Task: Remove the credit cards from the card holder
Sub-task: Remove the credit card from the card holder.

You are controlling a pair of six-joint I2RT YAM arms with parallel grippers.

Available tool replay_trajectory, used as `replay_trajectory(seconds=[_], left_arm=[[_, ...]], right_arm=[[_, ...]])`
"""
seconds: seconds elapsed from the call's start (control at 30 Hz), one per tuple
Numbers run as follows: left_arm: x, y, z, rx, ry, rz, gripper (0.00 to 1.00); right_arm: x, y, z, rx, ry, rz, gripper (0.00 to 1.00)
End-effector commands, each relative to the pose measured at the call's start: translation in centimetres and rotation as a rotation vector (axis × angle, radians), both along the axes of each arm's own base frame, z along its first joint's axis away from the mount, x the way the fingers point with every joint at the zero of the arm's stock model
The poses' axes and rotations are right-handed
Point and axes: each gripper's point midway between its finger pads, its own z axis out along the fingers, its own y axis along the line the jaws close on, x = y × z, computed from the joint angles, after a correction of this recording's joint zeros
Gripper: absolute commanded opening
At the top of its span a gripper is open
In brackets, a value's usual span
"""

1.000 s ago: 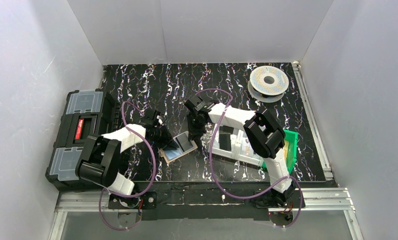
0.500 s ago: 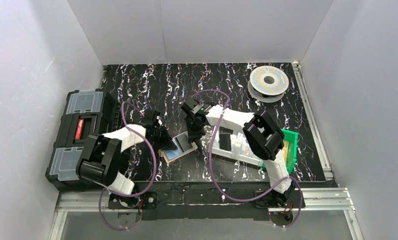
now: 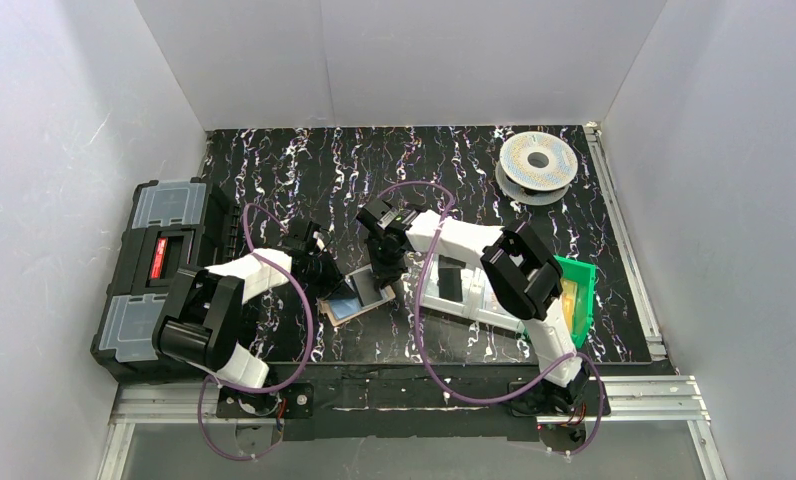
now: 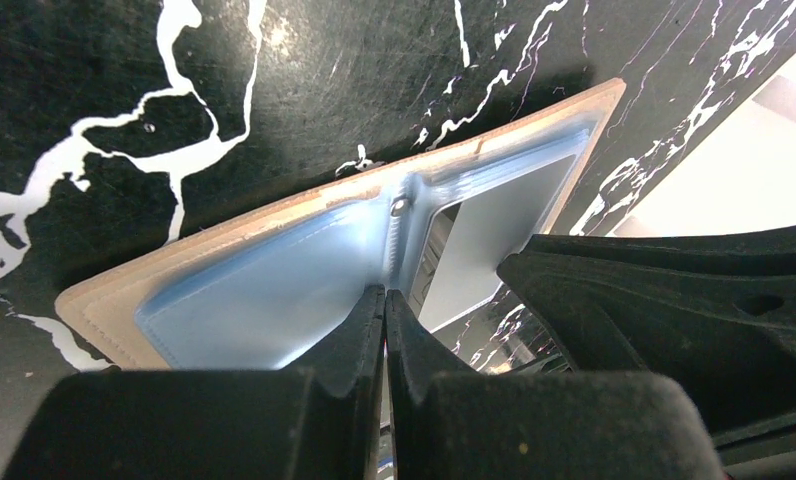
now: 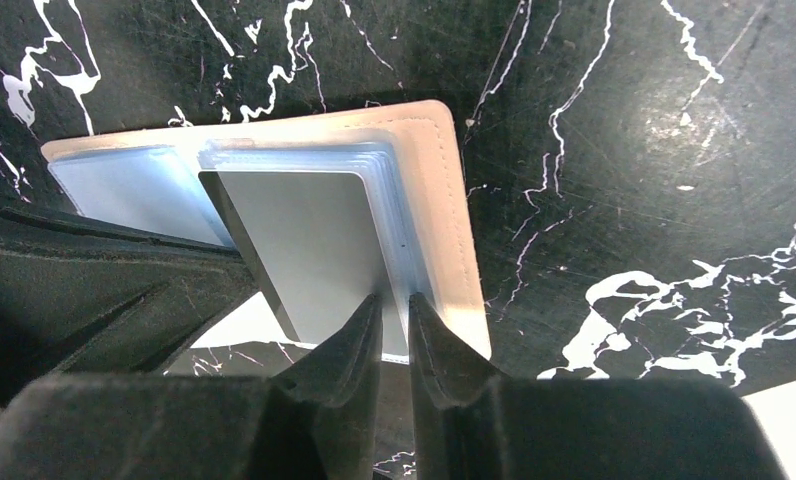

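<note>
The tan card holder lies open on the black marbled table, pale blue sleeves facing up. In the left wrist view my left gripper is shut with nothing between its fingers, its tips resting on the fold of the card holder. A silvery credit card stands tilted up out of the right panel of the card holder. My right gripper is closed to a narrow gap on that card's edge and its clear sleeve. From above, the left gripper and right gripper flank the holder.
A black toolbox sits at the table's left edge. A clear compartment tray lies right of the holder, with a green bin beyond it. A filament spool is at the back right. White walls enclose the table.
The left gripper has closed onto the holder's fold. The right arm has shifted left and down over the right panel, and the card now stands tilted up.
</note>
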Motion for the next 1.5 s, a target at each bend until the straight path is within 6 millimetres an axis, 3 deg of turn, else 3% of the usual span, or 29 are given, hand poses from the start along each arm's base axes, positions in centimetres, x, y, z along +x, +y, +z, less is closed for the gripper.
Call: replay_trajectory(seconds=[0.0,0.33,0.73,1.07,1.47], left_arm=[[-0.7,0.7,-0.7,0.030,0.006,-0.001,0.00],[-1.0,0.6,0.9,-0.045,-0.041,0.037,0.09],[-0.6,0.1,0.7,-0.135,-0.075,0.086,0.10],[-1.0,0.9,1.3,-0.112,-0.102,0.107,0.10],[-0.9,0.7,-0.3,-0.107,-0.063,0.085,0.10]], right_arm=[[-0.4,0.8,-1.1,0.004,0.034,0.027,0.23],[-0.6,0.2,-2.2,-0.006,0.070,0.007,0.24],[-0.8,0.1,-2.8,-0.010,0.094,0.003,0.23],[-0.8,0.1,-3.1,-0.012,0.098,0.000,0.23],[-0.7,0.1,-3.2,-0.015,0.102,-0.003,0.23]])
